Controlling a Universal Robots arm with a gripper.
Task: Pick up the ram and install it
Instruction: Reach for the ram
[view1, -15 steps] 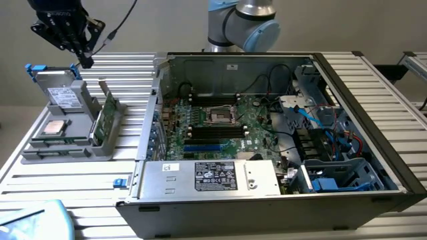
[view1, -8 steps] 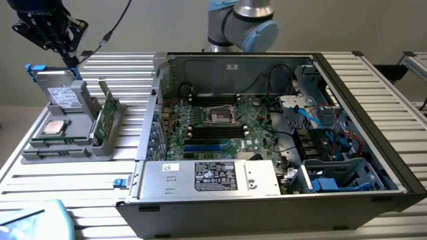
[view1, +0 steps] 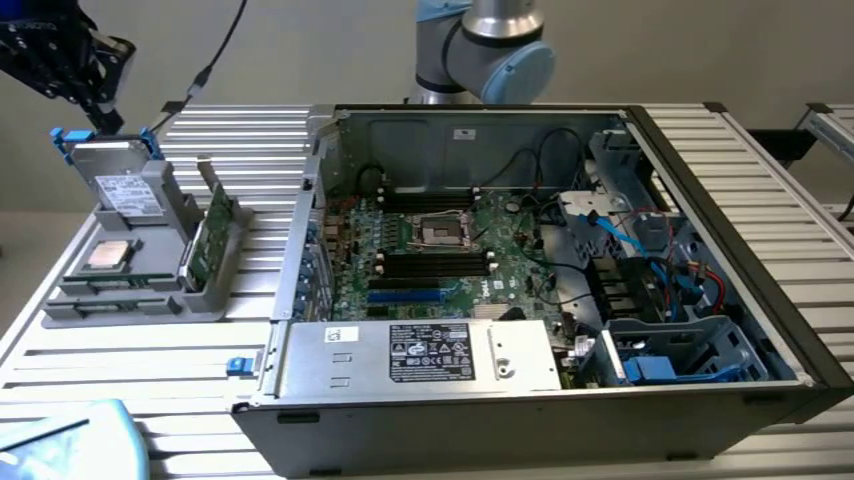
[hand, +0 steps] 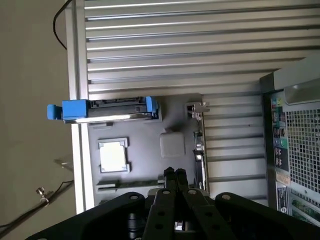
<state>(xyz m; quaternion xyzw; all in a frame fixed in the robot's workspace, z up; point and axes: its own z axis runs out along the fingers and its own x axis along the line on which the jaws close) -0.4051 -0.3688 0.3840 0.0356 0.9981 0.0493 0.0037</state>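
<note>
The ram is a narrow green board standing on edge in a slot of the grey parts holder, at the exterior view's left of the open computer case. In the wrist view the ram appears edge-on along the holder's end at the bottom of the picture. My gripper hangs high above the holder's middle, clear of the drive. Its two black fingers are pressed together, so the gripper is shut with nothing in it, well above the ram.
A grey drive with blue tabs and a square silver-topped processor chip also sit in the holder. Inside the case lie the motherboard with black memory slots, cables and a power supply. A ribbed metal table carries everything.
</note>
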